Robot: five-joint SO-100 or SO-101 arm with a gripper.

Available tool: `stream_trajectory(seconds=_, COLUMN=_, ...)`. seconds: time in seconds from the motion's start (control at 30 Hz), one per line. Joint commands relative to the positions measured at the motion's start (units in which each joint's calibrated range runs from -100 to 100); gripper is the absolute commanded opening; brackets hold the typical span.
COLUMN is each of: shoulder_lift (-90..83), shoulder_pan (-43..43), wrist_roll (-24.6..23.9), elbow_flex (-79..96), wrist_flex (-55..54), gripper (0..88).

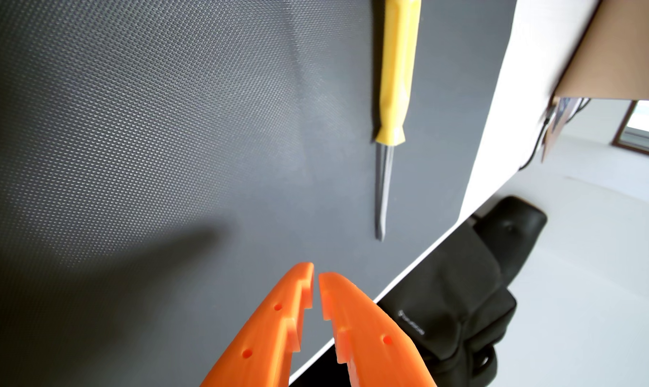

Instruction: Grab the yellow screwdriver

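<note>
In the wrist view, the yellow screwdriver lies flat on a dark grey textured mat. Its yellow handle runs off the top edge and its metal shaft points down the picture, with the tip at about mid-height. My orange gripper enters from the bottom edge, below and to the left of the shaft tip and well apart from it. Its toothed jaws stand almost together with only a thin gap, and nothing is between them.
The mat's right edge meets a white table strip. Past the table edge, a black bag rests on a pale floor. A brown cardboard box sits at the top right. The mat stretches free to the left.
</note>
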Motion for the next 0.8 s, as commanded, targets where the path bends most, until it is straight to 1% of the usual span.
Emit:
stream_trajectory(seconds=0.0, shoulder_lift=0.6, shoulder_pan=-0.4, wrist_roll=0.2, elbow_flex=-2.6, wrist_flex=-0.7, gripper=1.2)
stream_trajectory(seconds=0.77, shoulder_lift=0.8, shoulder_pan=-0.4, wrist_roll=0.1, elbow_flex=-3.0, wrist_flex=-0.2, gripper=1.1)
